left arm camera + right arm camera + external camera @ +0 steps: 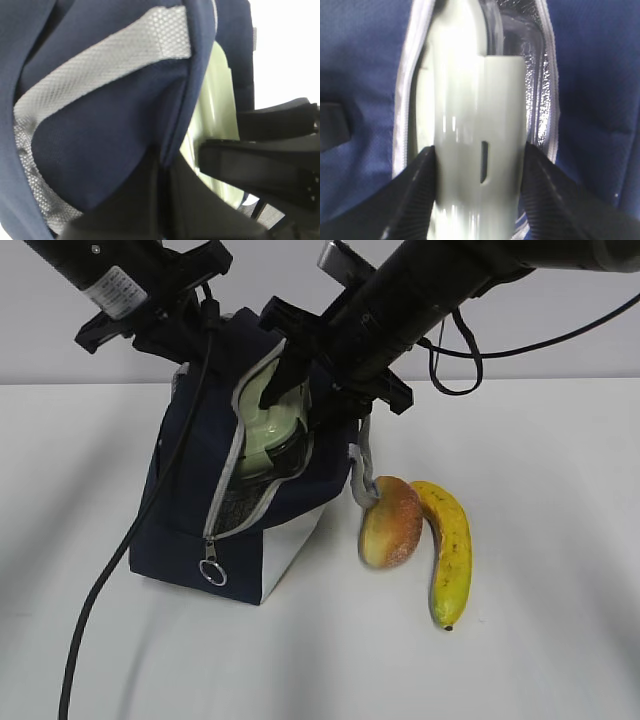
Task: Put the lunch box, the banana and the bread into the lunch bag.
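The lunch bag (215, 495) mouth is plugged by the lunch box (268, 430) and the right gripper (479, 192) around it. At four o'clock, bread (391, 523) and banana (449, 550) lie touching; open table (560, 490) surrounds them.

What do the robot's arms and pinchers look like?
Both arms are black. The left arm wears a white sticker with tiny print, and a thick black cable hangs from it. The right arm trails a looping black cable. The right gripper's fingers are black, ridged pads.
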`<control>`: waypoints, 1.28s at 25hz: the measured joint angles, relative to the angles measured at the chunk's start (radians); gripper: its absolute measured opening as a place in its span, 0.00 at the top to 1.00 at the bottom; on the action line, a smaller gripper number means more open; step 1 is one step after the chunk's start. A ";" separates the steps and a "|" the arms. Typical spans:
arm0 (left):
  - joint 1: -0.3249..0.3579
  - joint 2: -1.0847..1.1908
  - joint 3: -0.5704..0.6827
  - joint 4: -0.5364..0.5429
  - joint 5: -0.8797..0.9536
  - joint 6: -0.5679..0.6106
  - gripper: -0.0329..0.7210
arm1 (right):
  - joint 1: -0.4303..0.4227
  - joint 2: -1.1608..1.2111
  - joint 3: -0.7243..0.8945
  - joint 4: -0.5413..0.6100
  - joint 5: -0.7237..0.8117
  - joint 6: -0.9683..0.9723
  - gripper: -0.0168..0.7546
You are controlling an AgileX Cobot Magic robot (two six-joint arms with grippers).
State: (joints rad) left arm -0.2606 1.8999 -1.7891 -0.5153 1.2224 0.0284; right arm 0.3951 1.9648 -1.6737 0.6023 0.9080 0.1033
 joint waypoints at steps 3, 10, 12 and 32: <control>0.000 0.000 0.000 -0.005 0.001 0.000 0.96 | 0.000 0.000 0.000 0.000 -0.007 0.016 0.49; 0.000 0.000 0.000 -0.017 0.003 0.000 0.96 | 0.014 0.005 0.000 -0.004 -0.033 0.037 0.49; 0.000 0.000 0.000 -0.017 0.004 0.000 0.96 | 0.033 0.017 0.000 -0.004 -0.052 0.039 0.49; 0.002 0.000 0.000 -0.010 0.011 0.000 0.96 | 0.086 0.118 -0.016 0.122 -0.170 0.020 0.33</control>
State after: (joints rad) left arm -0.2587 1.8999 -1.7891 -0.5257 1.2336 0.0284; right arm 0.4810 2.0823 -1.6901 0.7239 0.7381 0.1228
